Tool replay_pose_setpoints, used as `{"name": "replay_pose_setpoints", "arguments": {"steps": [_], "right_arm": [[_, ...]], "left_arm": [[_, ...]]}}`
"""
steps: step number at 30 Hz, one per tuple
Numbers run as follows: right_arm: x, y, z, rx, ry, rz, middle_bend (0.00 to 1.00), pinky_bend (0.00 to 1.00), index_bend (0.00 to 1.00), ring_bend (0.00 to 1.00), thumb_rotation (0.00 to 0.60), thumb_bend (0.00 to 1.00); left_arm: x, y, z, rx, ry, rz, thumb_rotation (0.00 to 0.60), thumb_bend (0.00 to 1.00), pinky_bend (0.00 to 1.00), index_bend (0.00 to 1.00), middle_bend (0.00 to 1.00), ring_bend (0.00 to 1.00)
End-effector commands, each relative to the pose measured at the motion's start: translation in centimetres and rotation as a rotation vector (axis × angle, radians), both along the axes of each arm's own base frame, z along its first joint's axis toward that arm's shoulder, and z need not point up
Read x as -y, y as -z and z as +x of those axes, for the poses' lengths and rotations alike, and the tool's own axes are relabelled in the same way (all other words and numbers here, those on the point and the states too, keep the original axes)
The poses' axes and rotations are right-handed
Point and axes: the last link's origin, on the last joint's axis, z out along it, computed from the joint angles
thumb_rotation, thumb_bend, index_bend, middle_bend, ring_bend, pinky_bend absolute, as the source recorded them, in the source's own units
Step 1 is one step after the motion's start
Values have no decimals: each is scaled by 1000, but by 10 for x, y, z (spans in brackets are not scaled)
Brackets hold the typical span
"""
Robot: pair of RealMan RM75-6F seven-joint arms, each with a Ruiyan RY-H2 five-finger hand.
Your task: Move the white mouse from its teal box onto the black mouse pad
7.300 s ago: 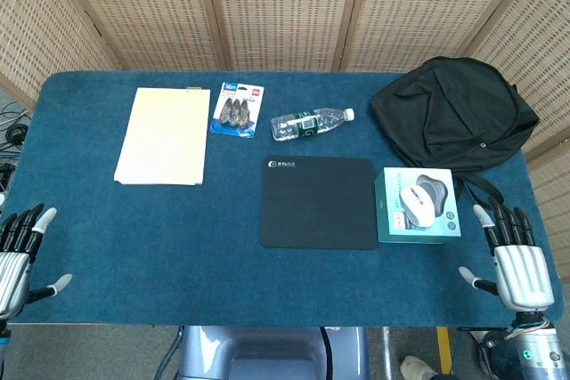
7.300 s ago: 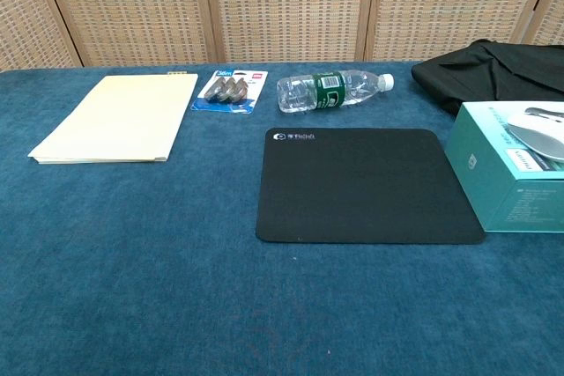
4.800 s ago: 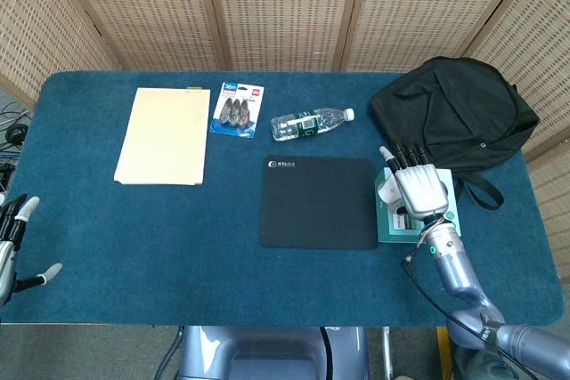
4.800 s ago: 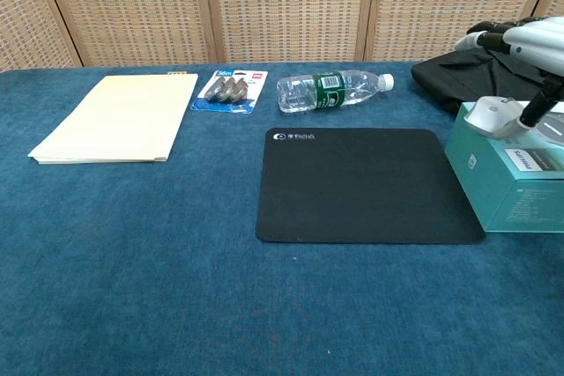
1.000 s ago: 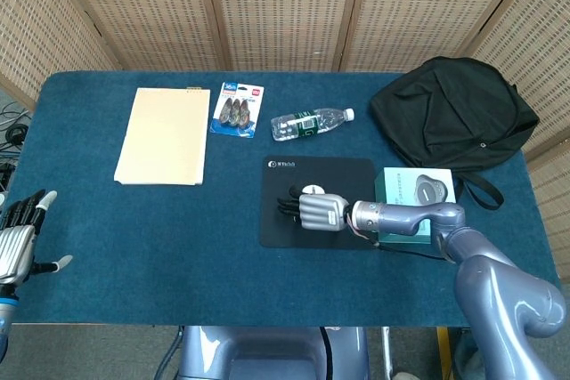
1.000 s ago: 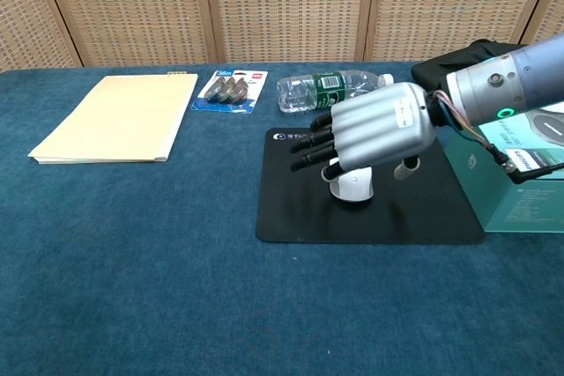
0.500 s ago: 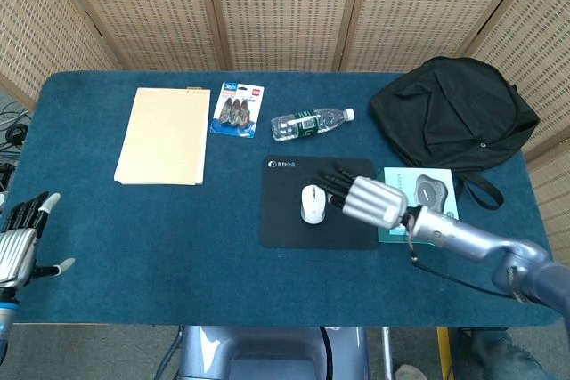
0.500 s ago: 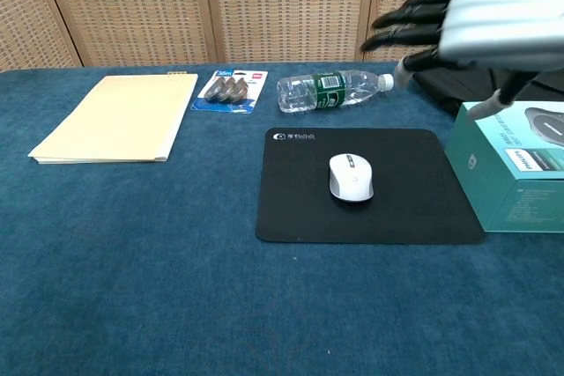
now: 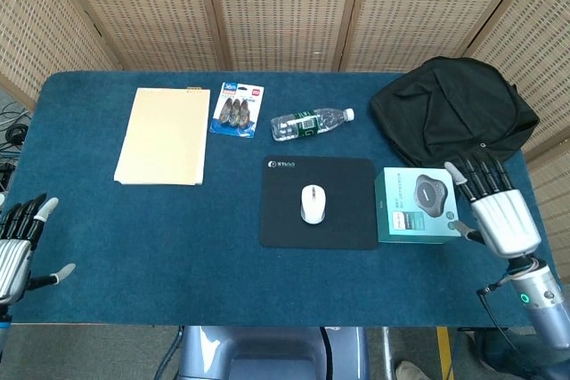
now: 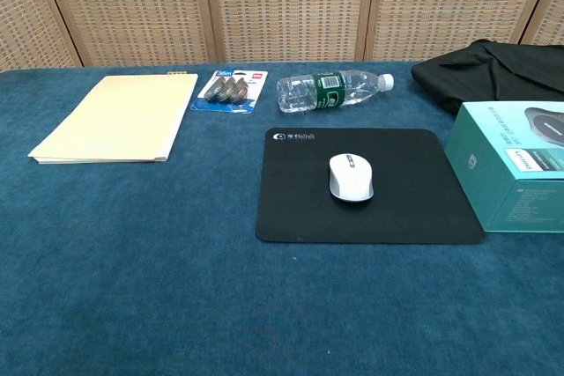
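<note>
The white mouse (image 9: pixel 311 204) (image 10: pixel 351 176) lies on the black mouse pad (image 9: pixel 285 220) (image 10: pixel 300 209), near its middle, with nothing touching it. The teal box (image 9: pixel 417 208) (image 10: pixel 507 182) stands just right of the pad, a grey device pictured on top. My right hand (image 9: pixel 499 215) hovers at the table's right front edge, right of the box, fingers spread and holding nothing. My left hand (image 9: pixel 16 251) is at the left front edge, also spread and holding nothing. Neither hand shows in the chest view.
A black backpack (image 9: pixel 454 113) lies behind the box. A water bottle (image 9: pixel 308 123) lies on its side behind the pad. Left of it are a blue blister pack (image 9: pixel 237 109) and a cream folder (image 9: pixel 166 135). Wicker screens stand behind the blue table (image 9: pixel 134 238).
My right hand has drawn back from above the pad, past the box, to the table's right front edge. The mouse stays on the pad. The left hand barely moved.
</note>
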Motion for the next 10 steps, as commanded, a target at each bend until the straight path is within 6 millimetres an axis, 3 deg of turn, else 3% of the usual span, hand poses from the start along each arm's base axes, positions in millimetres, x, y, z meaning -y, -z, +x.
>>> {"name": "replay_pose_setpoints", "arguments": {"steps": [1, 10], "right_arm": [[-29, 5, -13, 104, 111, 9, 0, 0, 0, 0, 600, 0], [-65, 20, -16, 178, 187, -15, 0, 0, 0, 0, 600, 0]], "left_arm": [[7, 1, 3, -7, 25, 15, 600, 0, 0, 0, 0, 0], [17, -5, 2, -5, 10, 36, 600, 0, 0, 0, 0, 0]]}}
